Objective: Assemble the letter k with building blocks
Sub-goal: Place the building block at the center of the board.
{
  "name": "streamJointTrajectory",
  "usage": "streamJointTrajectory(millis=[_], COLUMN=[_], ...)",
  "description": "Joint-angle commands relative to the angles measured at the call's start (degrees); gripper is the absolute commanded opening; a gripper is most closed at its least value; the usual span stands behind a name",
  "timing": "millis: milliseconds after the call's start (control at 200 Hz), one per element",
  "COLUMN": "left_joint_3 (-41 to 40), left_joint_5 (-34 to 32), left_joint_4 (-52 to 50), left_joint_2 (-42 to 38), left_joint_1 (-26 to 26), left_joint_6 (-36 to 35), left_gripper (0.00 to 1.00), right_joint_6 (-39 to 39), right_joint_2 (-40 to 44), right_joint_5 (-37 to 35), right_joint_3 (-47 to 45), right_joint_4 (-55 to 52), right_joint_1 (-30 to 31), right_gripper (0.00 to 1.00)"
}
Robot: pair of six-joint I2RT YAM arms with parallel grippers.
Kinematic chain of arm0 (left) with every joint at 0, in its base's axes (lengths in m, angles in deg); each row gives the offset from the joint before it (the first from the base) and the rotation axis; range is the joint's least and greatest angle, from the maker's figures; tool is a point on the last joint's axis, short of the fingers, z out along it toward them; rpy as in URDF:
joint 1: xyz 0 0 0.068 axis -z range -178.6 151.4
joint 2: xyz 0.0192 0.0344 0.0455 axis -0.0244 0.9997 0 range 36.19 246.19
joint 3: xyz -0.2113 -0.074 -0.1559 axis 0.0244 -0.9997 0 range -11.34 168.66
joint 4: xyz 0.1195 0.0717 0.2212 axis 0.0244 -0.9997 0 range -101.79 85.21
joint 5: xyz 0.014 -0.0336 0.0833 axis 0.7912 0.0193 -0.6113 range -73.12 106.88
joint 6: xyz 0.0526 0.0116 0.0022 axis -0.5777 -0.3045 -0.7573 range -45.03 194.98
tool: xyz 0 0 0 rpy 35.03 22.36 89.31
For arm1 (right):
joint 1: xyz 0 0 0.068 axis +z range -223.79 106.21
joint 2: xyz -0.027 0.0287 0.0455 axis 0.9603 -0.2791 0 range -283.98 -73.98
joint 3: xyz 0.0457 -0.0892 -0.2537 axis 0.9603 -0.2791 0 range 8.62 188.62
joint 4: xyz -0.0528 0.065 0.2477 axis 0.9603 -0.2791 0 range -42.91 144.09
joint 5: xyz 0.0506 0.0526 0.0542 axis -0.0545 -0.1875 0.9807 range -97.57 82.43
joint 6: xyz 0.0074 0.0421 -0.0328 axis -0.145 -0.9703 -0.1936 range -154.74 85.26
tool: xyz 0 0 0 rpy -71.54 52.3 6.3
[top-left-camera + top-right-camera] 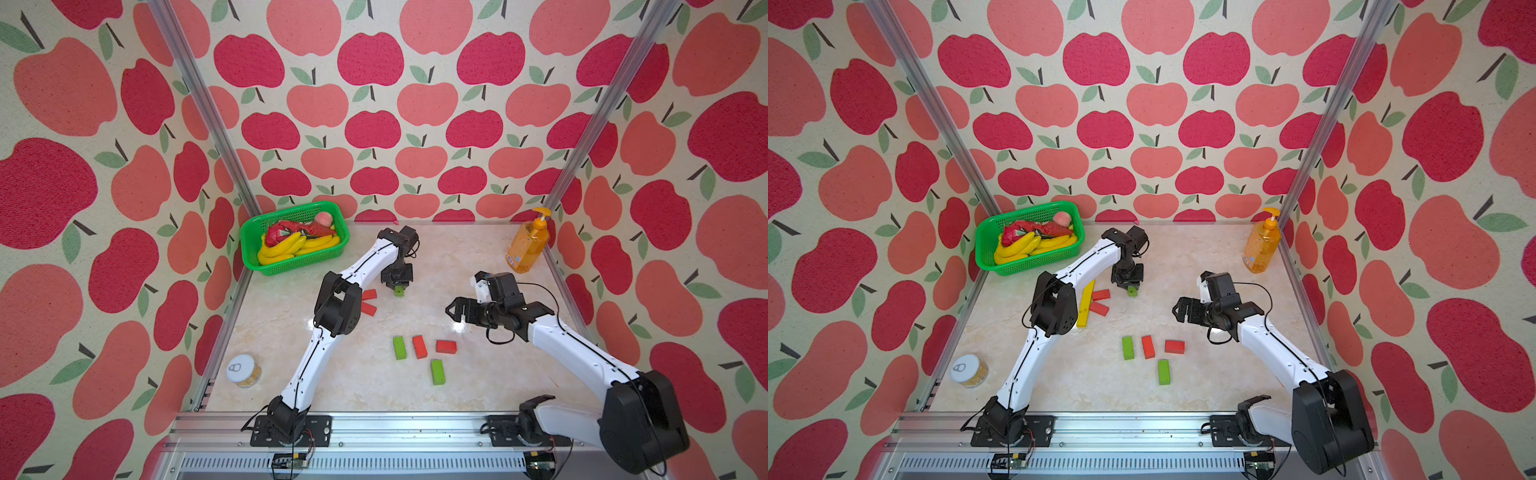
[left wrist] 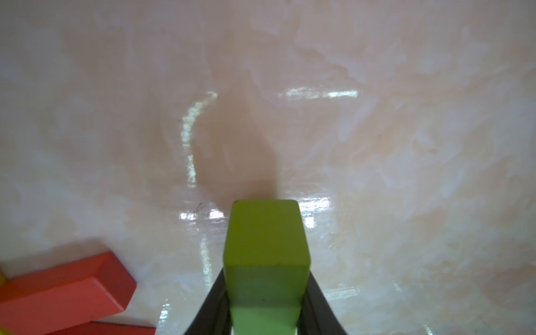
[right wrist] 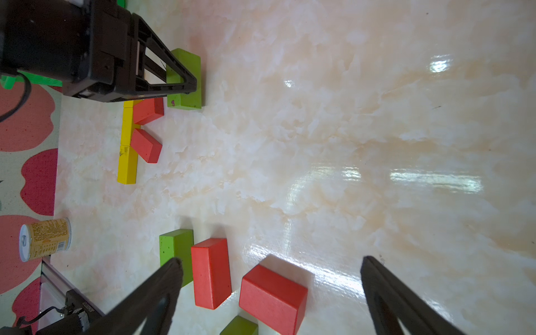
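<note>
Hands differ: the left hand [image 1: 398, 287] clenches a green brick [image 1: 400, 292] lying flat, just beside the letter k [image 3: 127, 136], a yellow bar [image 1: 1086, 305] with two slanted red bricks [image 1: 1101, 295]. The right hand [image 1: 454, 310] hangs released near four loose bricks [image 1: 419, 347].

I can't read any text from here. The can [image 3: 45, 239] label has dense print, possibly a barcode, but it's too blurred. The soap bottle [image 1: 527, 245] sticker is also unreadable.
</note>
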Motion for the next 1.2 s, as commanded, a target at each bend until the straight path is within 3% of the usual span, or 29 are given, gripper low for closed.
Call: streamJointTrajectory(millis=[0,740,995,1195], left_joint_3=[1.79,3.82,3.66,3.64], left_joint_5=[-2.16,-1.88,-1.98,-1.89], left_joint_4=[0.41,-0.43,-0.90,-1.02], left_joint_2=[1.73,4.82,5.26,5.38], left_joint_1=[0.27,-0.24,0.47,0.92], left_joint_6=[-0.31,0.13,0.00,0.13], left_gripper=[0.13,0.27,0.41,0.44], right_joint_6=[0.67,1.09,1.20,1.21], right_joint_2=[1.34,1.22,1.40,1.40], right_joint_5=[0.96,0.74,0.92,1.00], right_joint_3=[-0.60,-0.73,-1.33,-1.33], right_joint_4=[-0.10,-0.14,-0.05,0.03], right_joint_1=[-0.52,-0.54,-0.55,-0.54], right_gripper=[0.99,0.99,0.99,0.99])
